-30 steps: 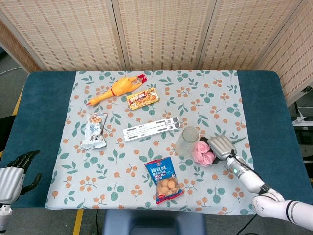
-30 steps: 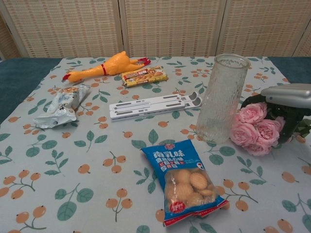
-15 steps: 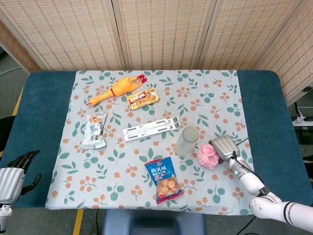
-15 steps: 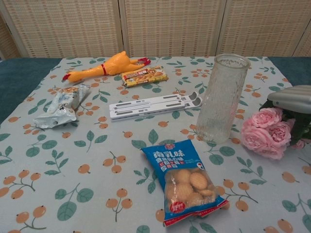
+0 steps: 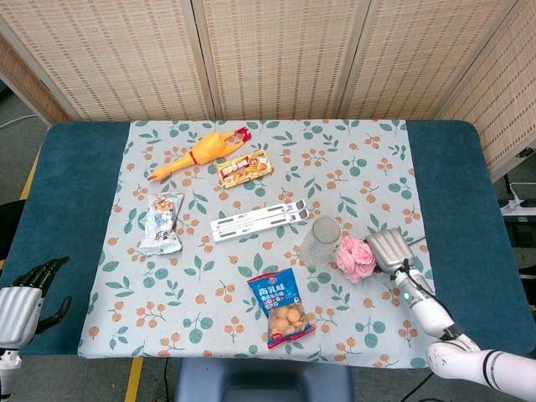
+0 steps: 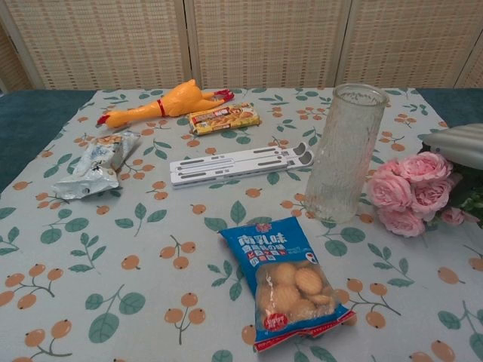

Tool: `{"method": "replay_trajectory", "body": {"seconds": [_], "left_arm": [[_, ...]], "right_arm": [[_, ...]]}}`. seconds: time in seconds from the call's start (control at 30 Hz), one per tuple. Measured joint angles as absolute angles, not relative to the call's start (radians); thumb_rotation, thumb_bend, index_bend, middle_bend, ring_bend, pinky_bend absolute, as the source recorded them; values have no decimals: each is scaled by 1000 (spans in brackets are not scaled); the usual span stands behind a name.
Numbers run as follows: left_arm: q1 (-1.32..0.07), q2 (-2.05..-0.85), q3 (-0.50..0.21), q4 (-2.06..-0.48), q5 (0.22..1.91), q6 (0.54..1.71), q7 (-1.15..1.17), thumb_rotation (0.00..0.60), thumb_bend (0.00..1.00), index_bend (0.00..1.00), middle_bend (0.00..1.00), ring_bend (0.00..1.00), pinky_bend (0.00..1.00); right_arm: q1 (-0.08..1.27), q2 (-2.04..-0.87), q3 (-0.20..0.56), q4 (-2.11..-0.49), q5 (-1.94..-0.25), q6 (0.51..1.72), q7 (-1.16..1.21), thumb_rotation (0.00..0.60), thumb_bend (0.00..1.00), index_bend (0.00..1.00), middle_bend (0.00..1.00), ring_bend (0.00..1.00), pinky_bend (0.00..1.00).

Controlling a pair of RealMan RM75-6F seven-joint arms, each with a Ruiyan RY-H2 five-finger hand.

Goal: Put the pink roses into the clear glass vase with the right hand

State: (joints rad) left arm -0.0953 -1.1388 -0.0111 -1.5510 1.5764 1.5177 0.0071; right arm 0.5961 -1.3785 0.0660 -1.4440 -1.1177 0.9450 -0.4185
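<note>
The bunch of pink fabric roses (image 6: 411, 192) sits just to the right of the tall clear ribbed glass vase (image 6: 343, 151), which stands upright on the floral-print tablecloth (image 5: 360, 167) near its right side; the blooms are close to the vase wall but outside it, with dark green leaves trailing off behind them toward the right. The silver right hand (image 5: 389, 249) lies over the stem end of the bunch, its back facing up, and appears to hold the flowers from above, though the fingers themselves are hidden beneath the shell, so how they wrap the stems cannot be told. In the chest view only the edge of that hand shows at the right border, above the leaves. The black-fingered left hand (image 5: 33, 289) hangs above the table's near left corner, fingers curled loosely apart and holding nothing. Elsewhere on the cloth, a blue bag of round biscuits (image 6: 287, 280) lies in front of the vase, a flat white slotted plastic stand (image 6: 240, 164) lies to the vase's left, and a crumpled silver-and-white snack packet (image 6: 96, 164) rests near the left edge. Farther back, a yellow rubber chicken toy (image 6: 170, 101) lies on its side with a small orange-red snack bar packet (image 6: 224, 118) just beside it.
</note>
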Motion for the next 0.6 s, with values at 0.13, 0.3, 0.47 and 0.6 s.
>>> {"method": "replay_trajectory", "body": {"seconds": [0.13,0.3,0.47,0.6], "left_arm": [[-94,-1138,-11,-1552,1576,1520,7,600,373,159,216,269,444],[-93,-1137,-12,-1553,1576,1523,2,600,373,159,216,269,444],[-93,-1136,-12,-1555,1578,1523,3,600,373,159,216,269,443],[-94,-1137,-11,-1556,1579,1520,5,600,373,159,216,269,443]], "right_arm": [[565,-1335,72,-1514,-1214,1039,-343,600,482,906,860,901,939],[507,-1260,83,-1647,-1304,1202,-308,600,489,906,862,906,944],[429,-1142,98,-1858,-1390,1371,-281,600,494,906,863,912,947],[383,-1026,106,-2026,-1441,1430,-222,600,501,905,864,914,950]]}}
